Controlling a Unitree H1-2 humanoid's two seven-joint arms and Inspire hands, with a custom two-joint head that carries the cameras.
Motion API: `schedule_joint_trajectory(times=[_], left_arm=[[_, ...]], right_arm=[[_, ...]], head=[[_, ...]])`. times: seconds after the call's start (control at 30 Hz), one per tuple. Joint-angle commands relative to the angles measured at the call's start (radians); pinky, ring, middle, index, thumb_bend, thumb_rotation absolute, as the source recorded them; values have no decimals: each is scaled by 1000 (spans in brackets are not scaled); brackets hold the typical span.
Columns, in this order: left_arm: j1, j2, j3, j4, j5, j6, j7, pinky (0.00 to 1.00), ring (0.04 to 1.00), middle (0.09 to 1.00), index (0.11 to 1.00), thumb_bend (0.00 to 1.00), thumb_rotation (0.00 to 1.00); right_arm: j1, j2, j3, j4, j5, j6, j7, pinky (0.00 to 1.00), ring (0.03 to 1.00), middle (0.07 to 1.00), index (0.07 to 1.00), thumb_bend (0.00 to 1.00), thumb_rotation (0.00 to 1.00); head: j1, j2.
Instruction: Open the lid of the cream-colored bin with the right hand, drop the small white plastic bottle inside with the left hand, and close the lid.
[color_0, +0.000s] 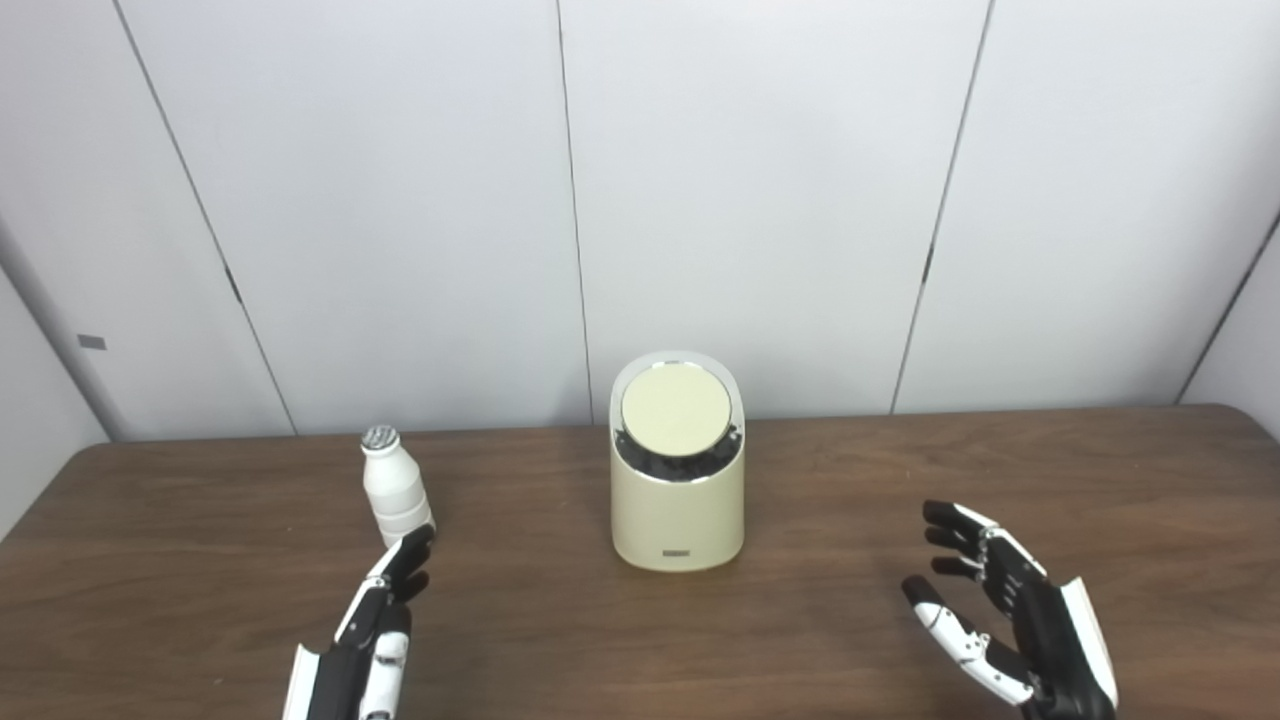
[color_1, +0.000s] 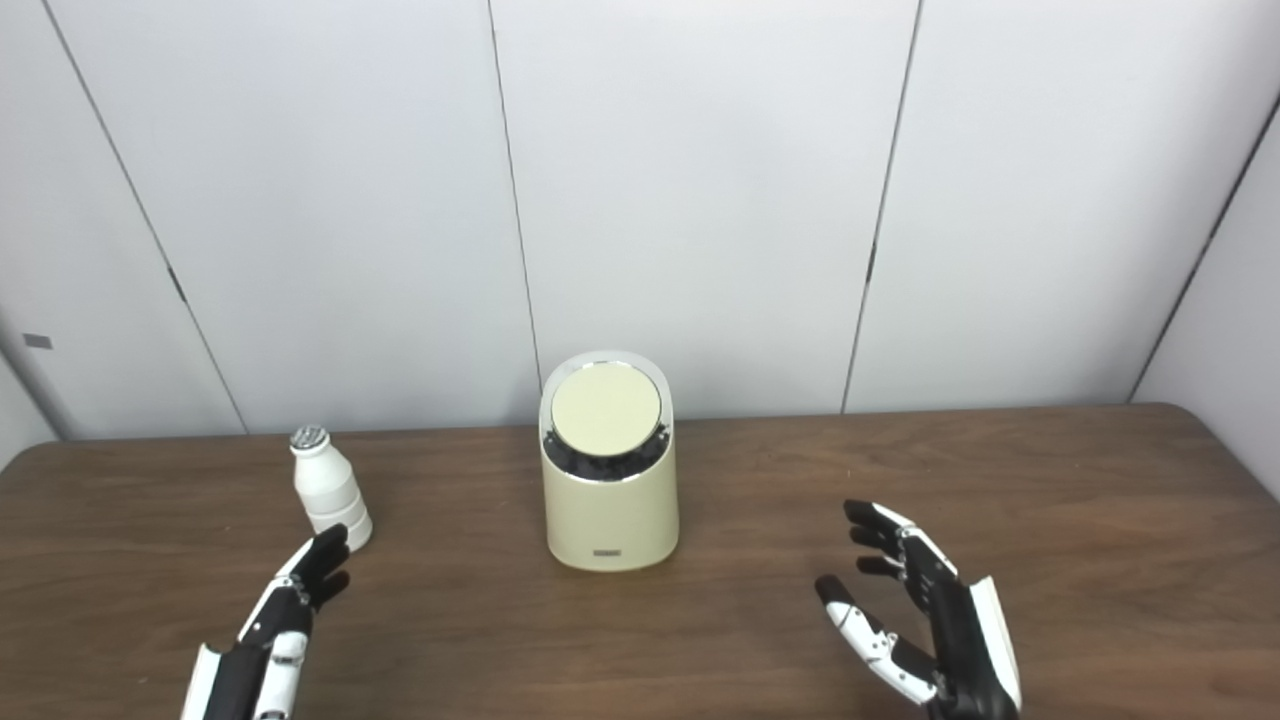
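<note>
The cream-colored bin (color_0: 677, 500) stands upright in the middle of the brown table, its round lid (color_0: 675, 410) down and tilted toward me. A small white plastic bottle (color_0: 395, 490) with a silver cap stands upright to the bin's left. My left hand (color_0: 370, 630) is open just in front of the bottle, fingertips almost at its base, holding nothing. Well to the bin's right and nearer to me, my right hand (color_0: 1000, 610) is open with its fingers spread and its palm facing the bin.
The brown wooden table (color_0: 800, 470) spans the whole view, its back edge against white wall panels (color_0: 750, 200). Bare tabletop lies between the bin and each hand.
</note>
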Motion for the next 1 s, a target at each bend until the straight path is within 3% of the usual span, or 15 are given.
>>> schedule_joint_trajectory(times=[0.0, 0.23, 0.57, 0.8, 0.97], left_arm=[[-27, 8, 6, -40, 1, -12, 3, 885, 916, 922, 903, 247, 934], [-42, 6, 20, -29, -12, -21, 10, 837, 888, 909, 890, 231, 904], [-43, 12, 25, -38, -24, -10, 3, 828, 882, 906, 891, 215, 918], [-40, 21, 19, -46, -2, 1, -5, 834, 889, 914, 899, 220, 939], [-42, 15, 18, -48, 16, 4, 1, 818, 878, 900, 888, 233, 932]], right_arm=[[-24, -4, 0, -47, 7, -18, 9, 689, 783, 798, 756, 228, 364], [-29, 1, 4, -62, 3, 4, 25, 690, 777, 797, 753, 243, 405], [-35, 3, 10, -69, -6, 2, 32, 687, 778, 790, 749, 224, 343], [-45, -2, 8, -87, 2, 10, 39, 675, 773, 787, 749, 224, 404], [-85, -34, 18, -115, -49, 23, 63, 679, 780, 787, 762, 299, 398]], head=[[-4, 5], [-11, 3], [-32, 15], [-38, 16], [-42, 14]])
